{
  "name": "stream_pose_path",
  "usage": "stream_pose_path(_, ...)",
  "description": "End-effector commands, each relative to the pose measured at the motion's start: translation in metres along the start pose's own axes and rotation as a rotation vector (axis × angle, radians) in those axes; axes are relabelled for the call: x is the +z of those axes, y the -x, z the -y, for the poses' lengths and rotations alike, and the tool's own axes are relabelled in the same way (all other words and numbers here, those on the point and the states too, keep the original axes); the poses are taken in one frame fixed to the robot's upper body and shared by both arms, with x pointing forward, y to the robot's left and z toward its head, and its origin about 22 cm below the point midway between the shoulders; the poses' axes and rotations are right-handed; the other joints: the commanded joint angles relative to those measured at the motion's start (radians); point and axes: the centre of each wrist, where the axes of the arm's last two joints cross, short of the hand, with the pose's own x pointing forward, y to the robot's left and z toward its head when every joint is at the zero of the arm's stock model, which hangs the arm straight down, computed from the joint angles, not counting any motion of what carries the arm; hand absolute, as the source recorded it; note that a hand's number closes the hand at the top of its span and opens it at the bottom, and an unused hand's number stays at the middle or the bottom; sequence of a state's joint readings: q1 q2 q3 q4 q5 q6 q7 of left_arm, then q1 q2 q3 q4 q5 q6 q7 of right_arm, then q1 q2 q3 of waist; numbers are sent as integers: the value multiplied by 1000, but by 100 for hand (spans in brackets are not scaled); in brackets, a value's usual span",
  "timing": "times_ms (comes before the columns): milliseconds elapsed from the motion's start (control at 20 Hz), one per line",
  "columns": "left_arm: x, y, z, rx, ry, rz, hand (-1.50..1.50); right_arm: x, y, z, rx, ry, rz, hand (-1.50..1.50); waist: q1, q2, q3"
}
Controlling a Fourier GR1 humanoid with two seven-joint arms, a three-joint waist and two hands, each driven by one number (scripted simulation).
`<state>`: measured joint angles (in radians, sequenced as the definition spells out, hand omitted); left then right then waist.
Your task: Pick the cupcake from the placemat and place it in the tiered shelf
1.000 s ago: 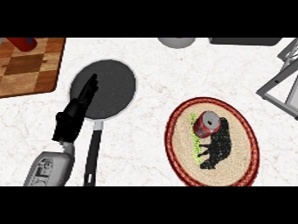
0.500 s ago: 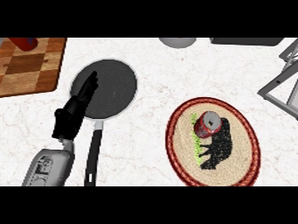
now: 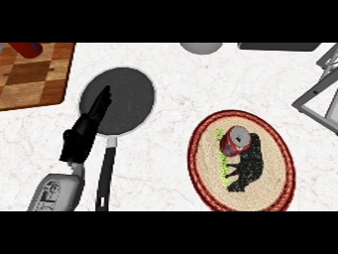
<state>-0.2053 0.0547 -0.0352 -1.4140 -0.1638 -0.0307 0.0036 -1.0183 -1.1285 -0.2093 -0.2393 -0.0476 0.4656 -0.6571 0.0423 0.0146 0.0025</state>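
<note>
- A cupcake (image 3: 237, 141) in a red wrapper is sitting on an oval, red-rimmed placemat (image 3: 274, 191) bearing a black bear figure, at about 4 o'clock on the white marble desk (image 3: 171, 163).
- The tiered shelf (image 3: 331, 94), a grey metal frame, is standing at the 2 o'clock edge, well apart from the cupcake.
- The left hand (image 3: 84, 134) is extending from 7 o'clock with fingers straight and together, holding nothing, and lying over the left edge of a dark frying pan (image 3: 128, 99).
- The pan's black handle (image 3: 105, 176) is running toward 6 o'clock just beside the grey forearm.
- A checkered wooden board (image 3: 25, 79) is occupying the 10 o'clock corner, carrying a red object (image 3: 27, 48) that is too cropped to identify.
- A grey, rounded item (image 3: 200, 47), possibly a bowl, is peeking in at 12 o'clock.
</note>
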Motion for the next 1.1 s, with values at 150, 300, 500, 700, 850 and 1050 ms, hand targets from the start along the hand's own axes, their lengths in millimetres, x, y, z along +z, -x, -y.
stream_pose_path(150, -13, -7, 6, 2, -4, 7, 0, -9, -21, 14, -185, 2, 14, -150, 1, 6, 0)
stream_pose_path(300, 8, 4, -3, 1, 3, -4, 0, 1, -29, 35, -312, 80, -31, -150, 12, 1, 1)
stream_pose_path(500, 1, 0, -1, -7, 2, -9, 0, 17, -48, 66, -352, 211, -85, -150, 12, 8, 2)
stream_pose_path(700, -7, -14, -4, -2, 2, 28, 0, 37, -59, 90, -304, 229, -181, -150, 13, 15, 5)
stream_pose_path(850, -8, -10, 4, 3, 7, 15, 0, 49, -57, 98, -249, 183, -285, -150, 6, 23, 7)
stream_pose_path(1050, -3, -6, 0, 4, 5, 15, 0, 62, -64, 111, -193, 165, -331, -150, 17, 27, 11)
